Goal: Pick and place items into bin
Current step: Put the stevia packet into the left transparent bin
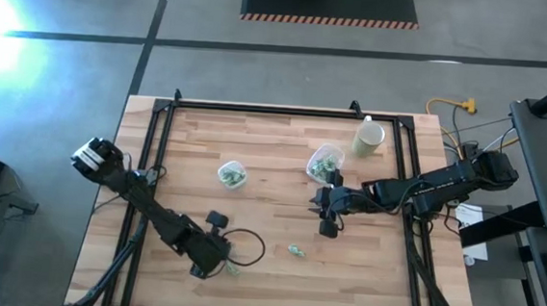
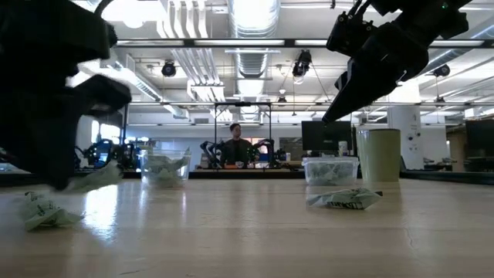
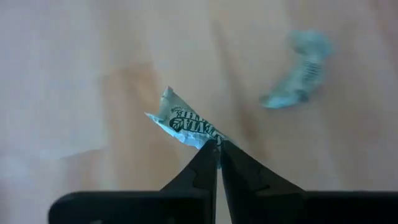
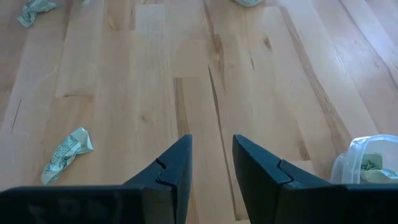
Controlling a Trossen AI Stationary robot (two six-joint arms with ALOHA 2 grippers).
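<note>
- Items, small pale green-and-white wrapped candies: one (image 3: 186, 126) is pinched at its corner by the left gripper (image 3: 217, 149) near the table's (image 1: 265, 278) front edge; another (image 1: 297, 251) lies loose near it.
- The hold looks thin, so lift slowly and level; a jerk could let the wrapper slip.
- Carry it to the small clear tub (image 1: 231, 175), already holding pieces, and release low inside the rim.
- The right gripper (image 4: 211, 155), fingers narrowly parted and empty, hangs above the wood beside the other tub (image 1: 325, 162); the cream cup (image 1: 368, 137) stands behind.
</note>
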